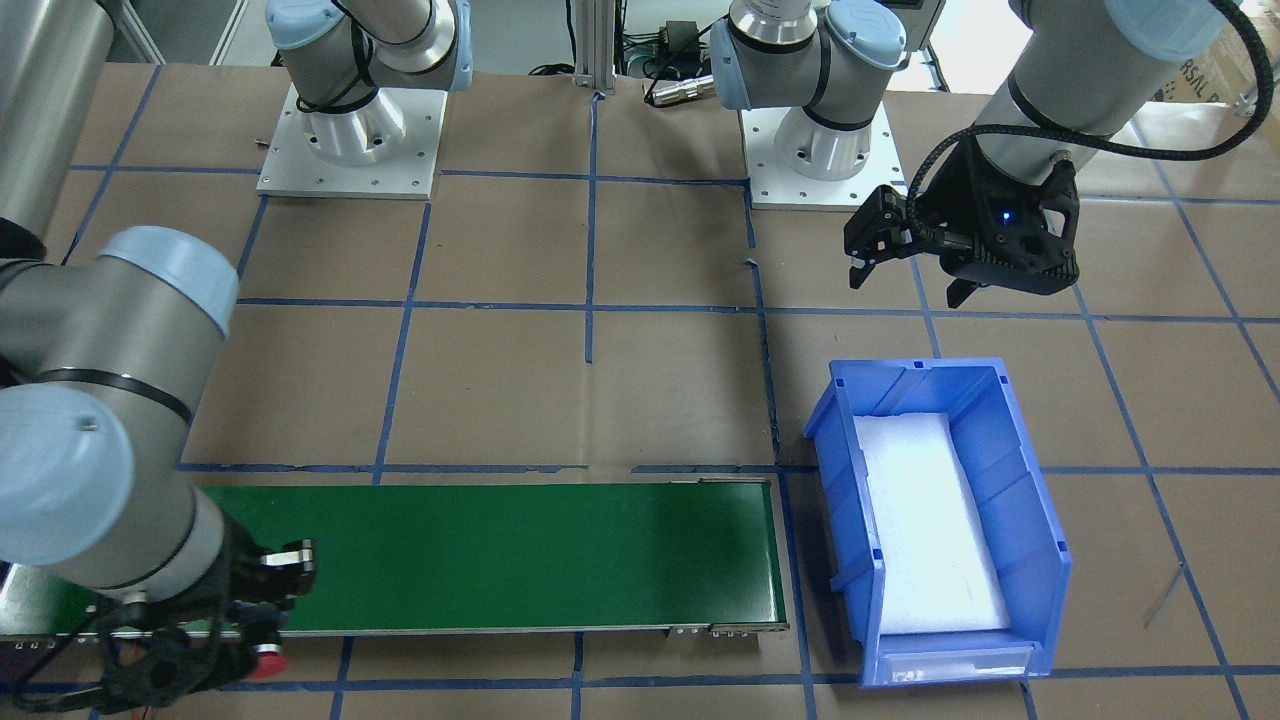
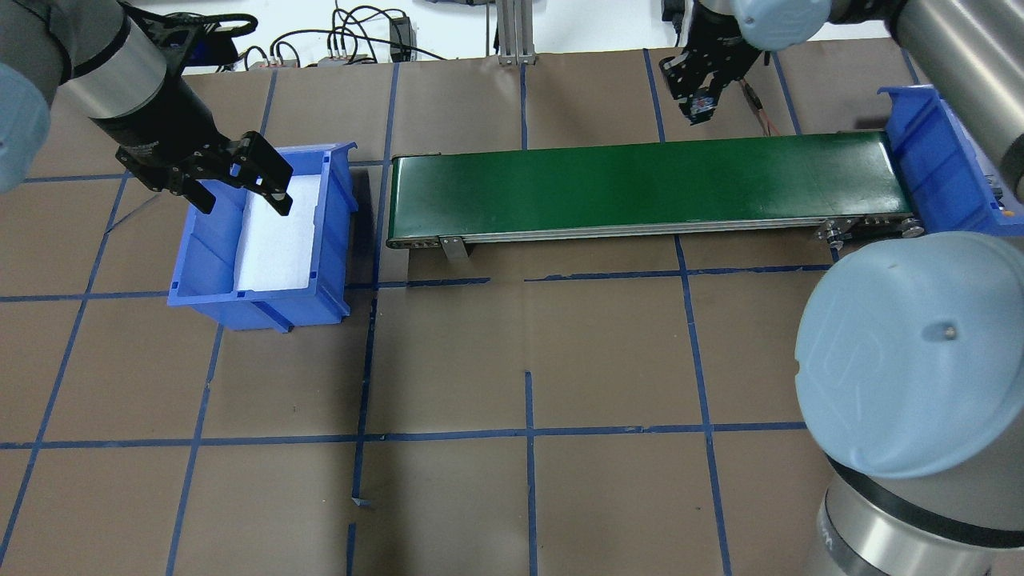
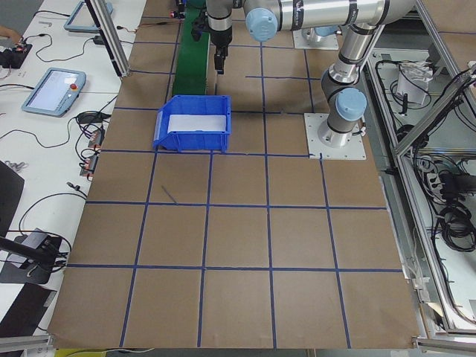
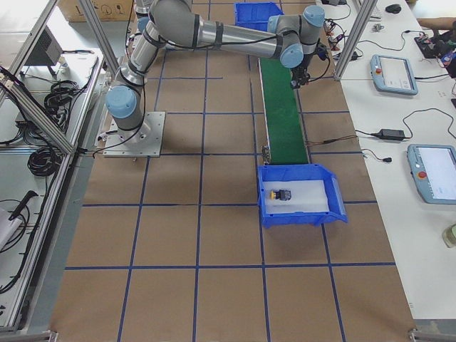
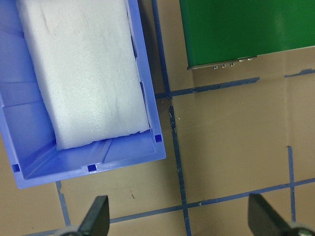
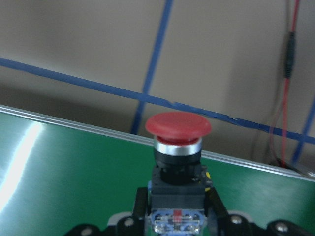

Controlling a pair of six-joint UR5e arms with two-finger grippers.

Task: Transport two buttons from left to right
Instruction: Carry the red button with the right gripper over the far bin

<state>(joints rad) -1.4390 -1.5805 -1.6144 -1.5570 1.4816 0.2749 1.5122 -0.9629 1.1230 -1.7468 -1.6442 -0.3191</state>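
1. Two push-buttons. The red mushroom-capped button with a black collar and grey block (image 6: 178, 129) lies sideways in the right gripper. It is held over the operator-side edge of the belt, toward the belt's right end. The yellow-capped button with a black body (image 4: 280, 194) lies on its side on the white liner of the right bin.
2. Two black two-finger grippers. The right gripper (image 6: 178, 209) is closed around the red button's block, cap to the side. The left gripper (image 2: 244, 200) hangs near the left bin with its fingers (image 5: 98, 216) spread wide and nothing between them.
3. Two blue open-fronted plastic bins. The left bin (image 2: 340, 208) holds only a white foam pad (image 2: 276, 232). The right bin (image 4: 267, 214) sits at the belt's other end.
4. One long green conveyor belt (image 2: 640, 184) runs between the bins, its ends close to each.
5. The brown paper-covered table (image 2: 608, 360) is marked into squares by blue tape lines (image 2: 528, 432). Two white base plates (image 1: 350, 150) carry the arms.
6. Beyond the table are white side benches with grey teach pendants (image 4: 393, 74), loose cables and an aluminium frame.
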